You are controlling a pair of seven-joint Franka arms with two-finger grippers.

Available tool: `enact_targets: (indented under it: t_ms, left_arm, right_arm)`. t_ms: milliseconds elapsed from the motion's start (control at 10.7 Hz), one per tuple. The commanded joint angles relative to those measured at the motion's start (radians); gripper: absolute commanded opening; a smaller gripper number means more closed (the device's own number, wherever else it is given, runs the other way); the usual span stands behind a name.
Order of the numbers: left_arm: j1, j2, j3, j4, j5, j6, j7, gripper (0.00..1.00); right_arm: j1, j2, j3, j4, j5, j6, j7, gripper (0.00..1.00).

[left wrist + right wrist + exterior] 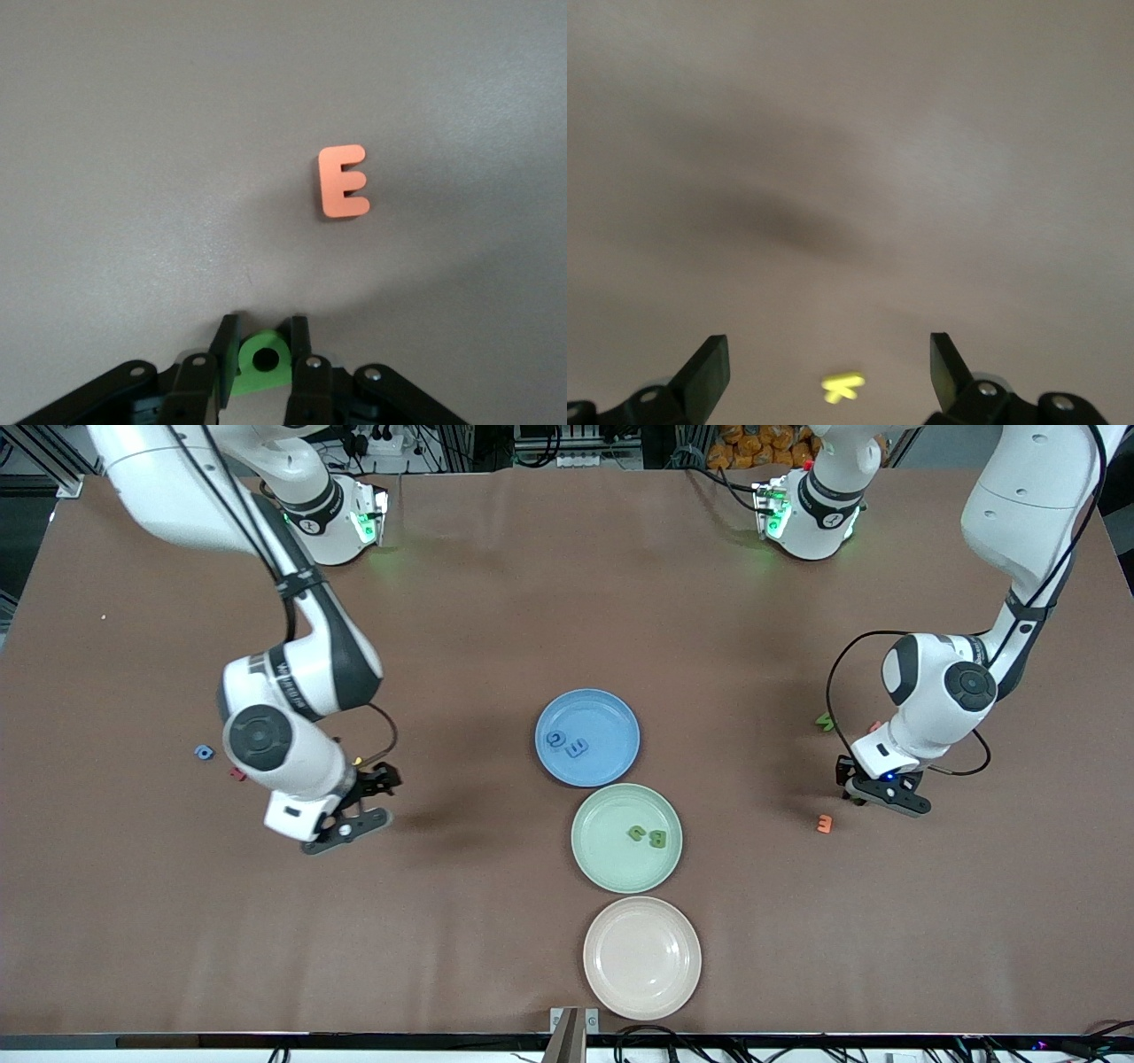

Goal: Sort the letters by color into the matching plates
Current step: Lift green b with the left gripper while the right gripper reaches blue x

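Left gripper at lower right of the front view clamps a green letter down on the table, orange E just beside. Right gripper hangs wide open, lower left, over a yellow letter.

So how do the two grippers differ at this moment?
The left gripper is shut on a green letter; the right gripper is open and holds nothing. An orange E lies ahead of the left one; a yellow letter lies below the right one's fingers. Only the left one hangs low over the table.
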Motion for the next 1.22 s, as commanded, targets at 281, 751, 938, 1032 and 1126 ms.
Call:
enact_targets:
  t_ms: [281,751,938,1032,1126]
  left_arm:
    - [0.008,-0.011,-0.018,0.006,0.019,0.005,0.013,0.20]
    - [0.010,-0.036,-0.151,0.086,0.003,-0.044,-0.088,0.00]
    - [0.007,-0.025,-0.222,0.145,0.003,-0.055,-0.124,0.00]
    - [-0.013,-0.017,-0.240,0.172,0.003,-0.055,-0.155,0.00]
    - [-0.036,-0.001,-0.260,0.205,0.003,-0.055,-0.187,0.00]
  right_arm:
    - [-0.201,-0.156,0.013,-0.260,0.017,0.131,-0.213,1.00]
    - [-0.290,-0.207,-0.025,-0.426,0.148,0.250,-0.340,1.00]
    - [-0.326,-0.222,-0.027,-0.489,0.149,0.300,-0.395,1.00]
    - [-0.333,-0.225,-0.037,-0.507,0.148,0.309,-0.417,1.00]
    - [-0.340,-0.224,-0.039,-0.521,0.148,0.319,-0.438,1.00]
